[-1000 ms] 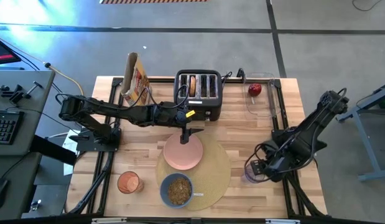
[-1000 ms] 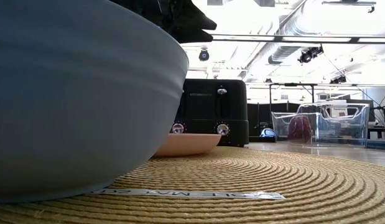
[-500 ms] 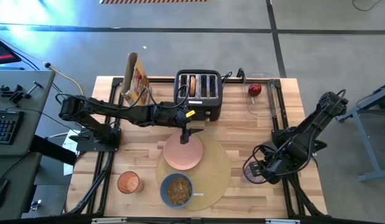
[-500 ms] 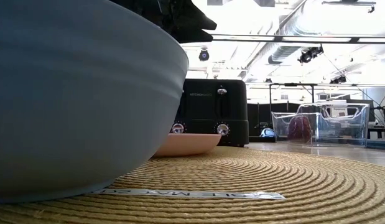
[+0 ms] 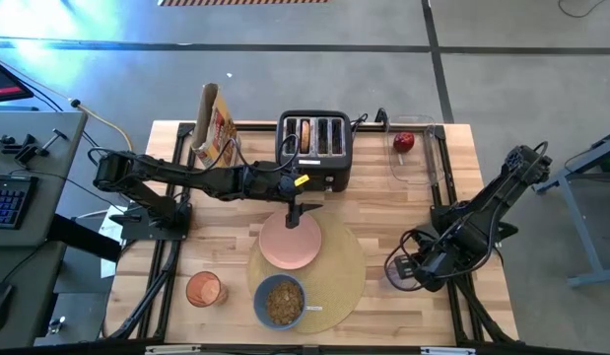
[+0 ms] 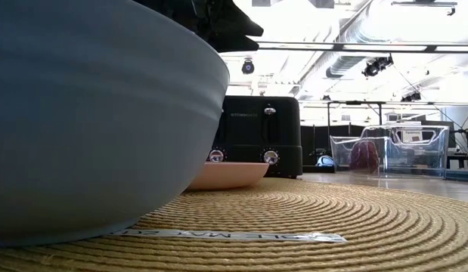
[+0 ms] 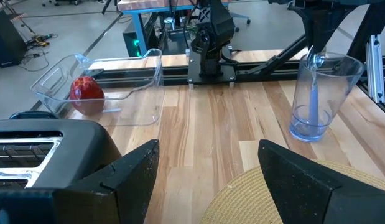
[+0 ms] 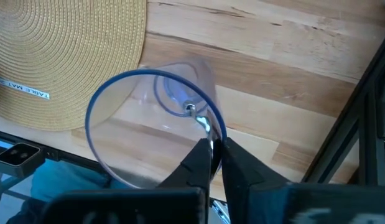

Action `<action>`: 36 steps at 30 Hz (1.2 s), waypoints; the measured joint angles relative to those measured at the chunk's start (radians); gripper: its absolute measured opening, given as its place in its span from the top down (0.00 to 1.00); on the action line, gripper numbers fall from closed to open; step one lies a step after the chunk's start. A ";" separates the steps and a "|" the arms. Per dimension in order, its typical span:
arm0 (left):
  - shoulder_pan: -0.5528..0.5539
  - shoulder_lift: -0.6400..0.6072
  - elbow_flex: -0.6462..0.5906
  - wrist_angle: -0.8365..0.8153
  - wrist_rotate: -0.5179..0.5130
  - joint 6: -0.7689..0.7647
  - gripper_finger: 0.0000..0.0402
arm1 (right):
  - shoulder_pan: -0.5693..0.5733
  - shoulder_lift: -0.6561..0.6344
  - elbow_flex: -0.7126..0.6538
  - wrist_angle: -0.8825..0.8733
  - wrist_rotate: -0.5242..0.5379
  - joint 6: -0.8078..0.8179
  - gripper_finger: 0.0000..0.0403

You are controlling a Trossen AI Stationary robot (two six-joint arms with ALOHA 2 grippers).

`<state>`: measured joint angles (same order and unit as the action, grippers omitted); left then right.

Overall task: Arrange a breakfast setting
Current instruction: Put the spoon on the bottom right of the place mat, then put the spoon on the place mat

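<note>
An orange cup [image 5: 203, 289] stands near-left on the surface. The left claw [image 5: 295, 216] hangs spread and empty over the pink plate [image 5: 290, 243], far on the tan placemat [image 5: 339, 268]; the blue bowl [image 5: 280, 301] sits near. Right, the right claw [image 8: 216, 151] pinches the metal utensil in the clear glass.

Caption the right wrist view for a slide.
Right gripper, jaws shut on the metal utensil in the clear purplish glass, which stands on the wooden table beside the round tan placemat.
</note>
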<state>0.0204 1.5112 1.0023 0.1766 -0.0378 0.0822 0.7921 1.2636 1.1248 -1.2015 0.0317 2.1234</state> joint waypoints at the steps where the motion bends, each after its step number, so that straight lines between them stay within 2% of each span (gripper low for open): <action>1: 0.000 0.000 0.000 0.000 0.000 0.000 0.34 | 0.000 0.000 0.000 0.000 0.000 0.000 0.99; 26: 0.000 0.000 0.000 0.000 0.000 0.000 0.34 | 0.000 -0.050 0.003 -0.006 -0.040 0.001 1.00; 36: 0.000 0.000 0.000 0.000 0.000 0.000 0.34 | 0.000 -0.053 0.127 -0.165 -0.017 -0.003 1.00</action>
<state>0.0204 1.5112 1.0023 0.1768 -0.0376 0.0822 0.7918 1.2102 1.2520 -1.3665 0.0143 2.1204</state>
